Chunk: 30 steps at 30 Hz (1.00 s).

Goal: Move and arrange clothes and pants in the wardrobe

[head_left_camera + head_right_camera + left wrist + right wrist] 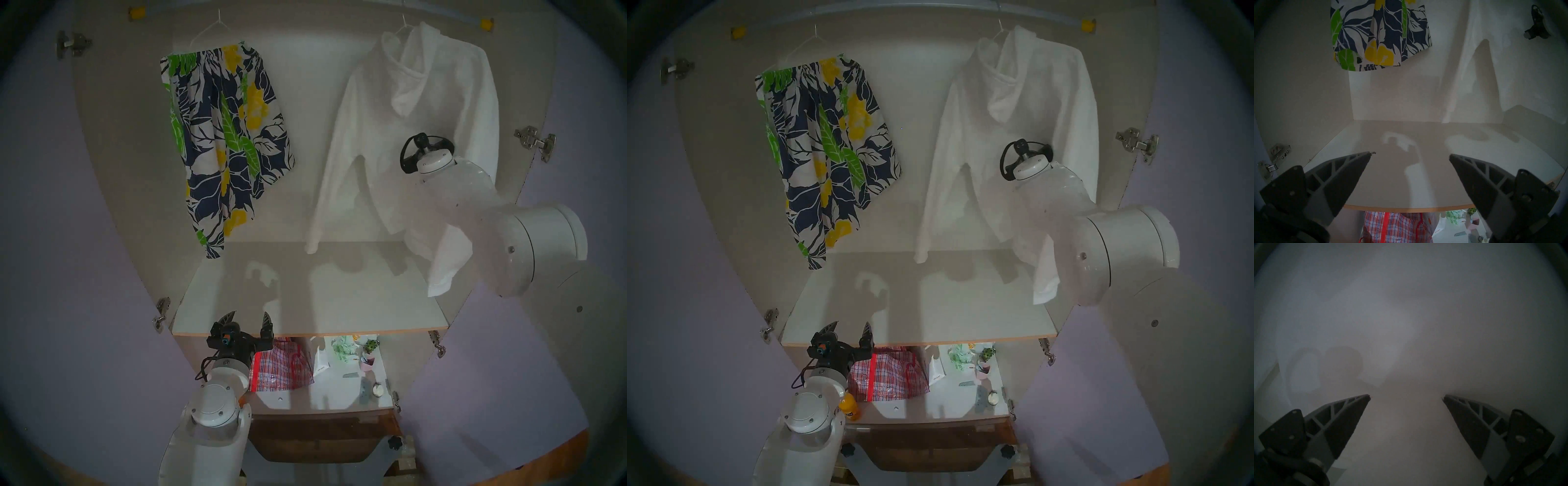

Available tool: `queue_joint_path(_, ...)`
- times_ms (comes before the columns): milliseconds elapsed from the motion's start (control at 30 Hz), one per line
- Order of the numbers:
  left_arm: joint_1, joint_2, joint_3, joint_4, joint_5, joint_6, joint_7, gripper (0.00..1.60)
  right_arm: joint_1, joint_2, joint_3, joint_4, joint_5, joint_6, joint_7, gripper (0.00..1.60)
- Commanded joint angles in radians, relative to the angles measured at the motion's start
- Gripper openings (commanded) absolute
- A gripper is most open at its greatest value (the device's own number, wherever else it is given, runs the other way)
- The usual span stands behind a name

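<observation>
Inside the open wardrobe (112, 142), a white hoodie (451, 112) hangs at the right of the rail and floral shorts (224, 129) at the left, both on thin hangers. The right gripper (1406, 396), fingers spread, faces the hoodie's soft, limp cloth at close range; the left gripper (1409, 155), also spread and empty, waits near the white shelf (305, 305)'s front edge. Both garments look light and floppy, likely best taken by the hanger

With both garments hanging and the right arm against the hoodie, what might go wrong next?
1. The right claw is open, pressed close to the white hoodie; closing could snag loose fabric rather than the hanger.
2. The floral shorts hang tilted; a bump might slip them off.
</observation>
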<state>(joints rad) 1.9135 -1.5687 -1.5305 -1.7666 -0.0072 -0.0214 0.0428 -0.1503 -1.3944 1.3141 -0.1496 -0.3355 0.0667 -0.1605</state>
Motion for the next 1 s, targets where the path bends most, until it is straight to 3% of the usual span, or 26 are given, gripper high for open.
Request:
queue_joint_path(0, -0.008, 0.001, 0.003, -0.030, -0.002, -0.007, -0.005, 1.60, 0.027, 0.031, 0.010, -0.012, 0.005, -0.024, -0.040, 1.60)
queue_joint_path(200, -0.008, 0.001, 0.003, -0.030, -0.002, -0.006, -0.005, 1.60, 0.028, 0.079, 0.045, -0.009, 0.022, -0.024, -0.088, 1.60)
queue_joint_path(333, -0.007, 0.002, 0.003, -0.032, -0.003, -0.006, -0.006, 1.60, 0.015, 0.106, 0.076, -0.010, 0.043, -0.073, -0.041, 1.60)
queue_joint_path(433, -0.006, 0.003, 0.003, -0.034, -0.004, -0.005, -0.007, 1.60, 0.011, 0.099, 0.101, 0.002, 0.066, -0.094, 0.088, 1.60)
queue_joint_path(467, -0.006, 0.003, 0.003, -0.034, -0.004, -0.005, -0.007, 1.60, 0.011, 0.099, 0.101, 0.002, 0.066, -0.094, 0.088, 1.60)
queue_joint_path(533, -0.005, 0.003, 0.003, -0.035, -0.005, -0.004, -0.007, 1.60, -0.009, 0.077, 0.122, -0.003, 0.083, -0.117, 0.175, 1.60)
queue_joint_path(700, -0.006, 0.003, 0.003, -0.034, -0.004, -0.005, -0.006, 1.60, -0.037, 0.052, 0.156, -0.017, 0.103, -0.161, 0.287, 1.60)
queue_joint_path(733, -0.006, 0.003, 0.003, -0.033, -0.004, -0.005, -0.006, 1.60, -0.036, 0.046, 0.163, -0.014, 0.113, -0.161, 0.344, 1.60)
queue_joint_path(967, -0.008, 0.002, 0.004, -0.030, -0.003, -0.006, -0.004, 1.60, -0.083, -0.005, 0.211, -0.028, 0.142, -0.241, 0.509, 1.60)
